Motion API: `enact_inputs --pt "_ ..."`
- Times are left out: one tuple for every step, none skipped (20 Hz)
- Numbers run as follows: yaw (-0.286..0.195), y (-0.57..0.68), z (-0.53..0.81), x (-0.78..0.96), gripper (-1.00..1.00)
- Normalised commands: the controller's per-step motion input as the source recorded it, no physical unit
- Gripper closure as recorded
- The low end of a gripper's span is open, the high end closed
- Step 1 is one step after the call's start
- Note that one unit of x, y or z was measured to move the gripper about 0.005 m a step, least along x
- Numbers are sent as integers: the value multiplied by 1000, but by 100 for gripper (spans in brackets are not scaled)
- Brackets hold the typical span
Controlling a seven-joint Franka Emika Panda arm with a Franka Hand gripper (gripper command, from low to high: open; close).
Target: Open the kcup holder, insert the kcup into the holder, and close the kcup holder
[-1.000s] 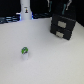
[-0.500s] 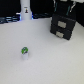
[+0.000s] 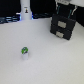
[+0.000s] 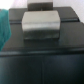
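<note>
The kcup holder [image 3: 63, 26] is a black box with two stacked drawer fronts, standing at the back on the exterior view's right. The kcup [image 3: 24, 51], a small white pod with a green top, stands on the white table well in front of the holder and toward the exterior view's left. My gripper [image 3: 65, 12] hangs just above and behind the holder's top, and its jaws are too blurred to read. The wrist view shows the holder's black surface [image 4: 40, 62] close up, with a pale grey handle [image 4: 41, 25]. A blurred green finger pad shows at its left edge.
A tall white bottle-like object with a black mark [image 3: 25, 11] stands at the back on the exterior view's left. Dark clutter [image 3: 7, 19] lines the back edge there. The white table [image 3: 55, 60] stretches between the kcup and the holder. A green finger pad shows at the wrist view's edge.
</note>
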Motion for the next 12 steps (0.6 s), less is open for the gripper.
enact_inputs --pt "0 391 -337 0 -100" --pt "-4 451 -337 -80 -100" --pt "-9 377 -340 -149 -100" --pt "-10 354 -349 -226 -100" --pt "-4 317 -349 -269 -100" --pt "0 280 -374 -311 -100" --pt "0 263 -374 -317 -100" --pt "0 214 -403 -314 -100" --pt "0 131 -426 -331 -100" --pt "0 9 -417 -374 -100" --pt "0 0 -397 -426 -100" --pt "-2 0 -377 -423 -100"
